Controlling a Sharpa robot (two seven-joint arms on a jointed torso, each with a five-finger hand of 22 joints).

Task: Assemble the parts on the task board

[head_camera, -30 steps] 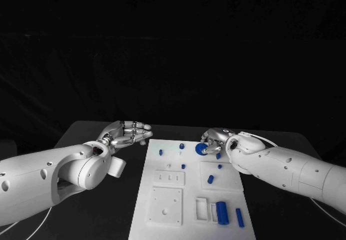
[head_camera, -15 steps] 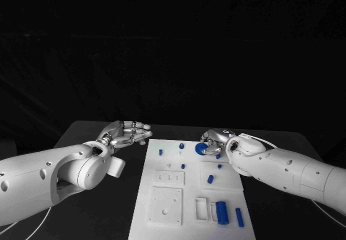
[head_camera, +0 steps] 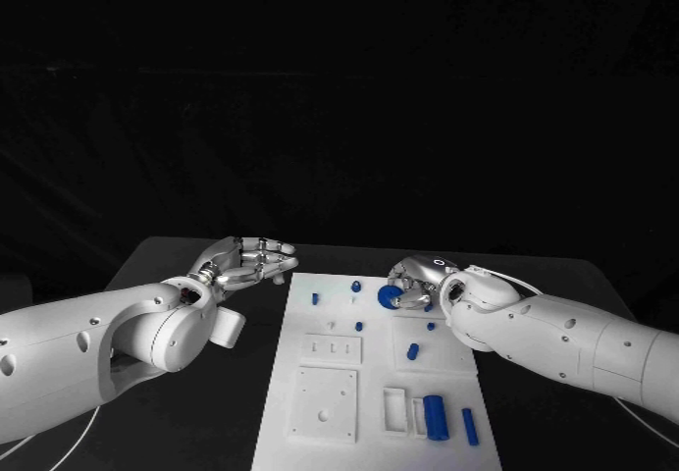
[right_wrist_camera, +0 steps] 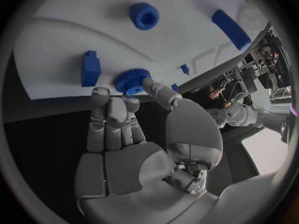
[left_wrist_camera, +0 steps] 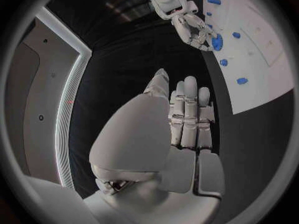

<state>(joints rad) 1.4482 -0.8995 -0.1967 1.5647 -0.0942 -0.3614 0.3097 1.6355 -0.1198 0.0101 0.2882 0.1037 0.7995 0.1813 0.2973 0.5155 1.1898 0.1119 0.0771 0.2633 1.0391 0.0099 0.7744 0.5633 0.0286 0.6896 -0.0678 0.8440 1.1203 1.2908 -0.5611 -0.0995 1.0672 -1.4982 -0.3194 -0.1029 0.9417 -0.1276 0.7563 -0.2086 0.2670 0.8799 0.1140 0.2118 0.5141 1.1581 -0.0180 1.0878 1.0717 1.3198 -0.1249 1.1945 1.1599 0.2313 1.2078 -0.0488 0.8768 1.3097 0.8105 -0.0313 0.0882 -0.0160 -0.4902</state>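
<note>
The white task board (head_camera: pixel 323 345) lies lengthwise in the middle of the table. My right hand (head_camera: pixel 413 283) hovers over its far right part and pinches a round blue toothed part (head_camera: pixel 390 291) between thumb and fingers. In the right wrist view that part (right_wrist_camera: pixel 132 80) sits at my fingertips (right_wrist_camera: pixel 115 104), just above the board (right_wrist_camera: pixel 56 40). My left hand (head_camera: pixel 252 260) hangs left of the board's far corner, holding nothing, its fingers loosely extended. The left wrist view shows my left hand (left_wrist_camera: pixel 187 119) and, beyond it, my right hand (left_wrist_camera: pixel 194 29) with the blue part (left_wrist_camera: pixel 216 41).
Several small blue pieces lie on the board: a peg (head_camera: pixel 316 297), a stub (head_camera: pixel 359 326), an oblong piece (head_camera: pixel 413 350). A thick blue cylinder (head_camera: pixel 436 416) and a slim bar (head_camera: pixel 470 426) lie at the near right. A blue ring (right_wrist_camera: pixel 144 16) and a small block (right_wrist_camera: pixel 91 68) lie close to my right hand.
My right hand has shifted slightly left over the board, still holding the round blue part. The left hand has stayed put.
</note>
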